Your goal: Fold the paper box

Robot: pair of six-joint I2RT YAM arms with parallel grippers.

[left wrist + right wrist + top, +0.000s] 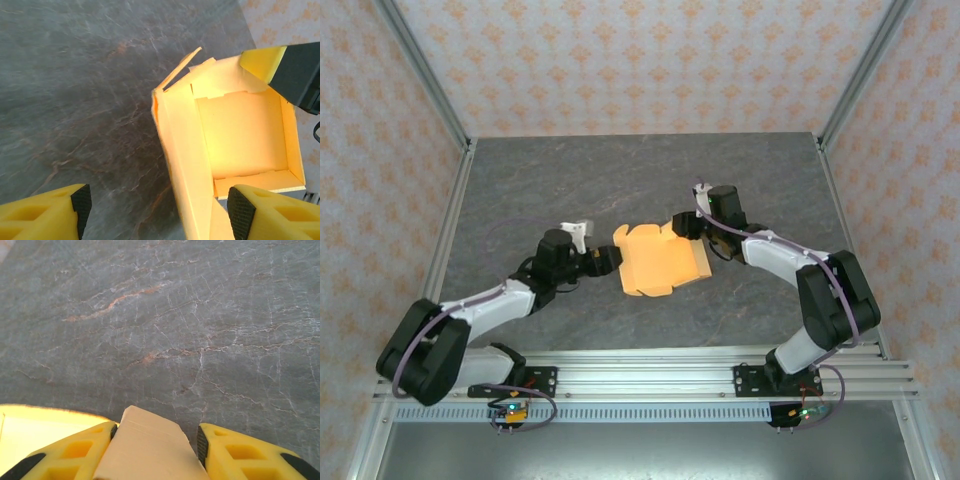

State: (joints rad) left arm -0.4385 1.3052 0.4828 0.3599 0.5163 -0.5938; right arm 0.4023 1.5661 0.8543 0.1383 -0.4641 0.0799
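Top external view sets the grey, veined table (650, 180) beneath me, with my left arm (470, 310) reaching in from the near left and my right arm (820, 290) bending in from the near right. The paper box (660, 262) lies on the table near its middle, between the two arms. It is tan-orange and partly formed, open side up, with low walls raised around a flat floor. My left gripper (603, 260) is at the box's left edge and my right gripper (687, 226) is at its far right corner.

From my left wrist, the left gripper is released, its fingers spread wide. The box's left wall runs down into the gap between them, and I see neither pad pressing on it. A loose corner flap (182, 67) at the far left of the box stands tilted away from the wall.

From my right wrist, a cardboard tab (145, 445) fills the gap between my right fingers, which stand apart, and I cannot tell whether they squeeze it
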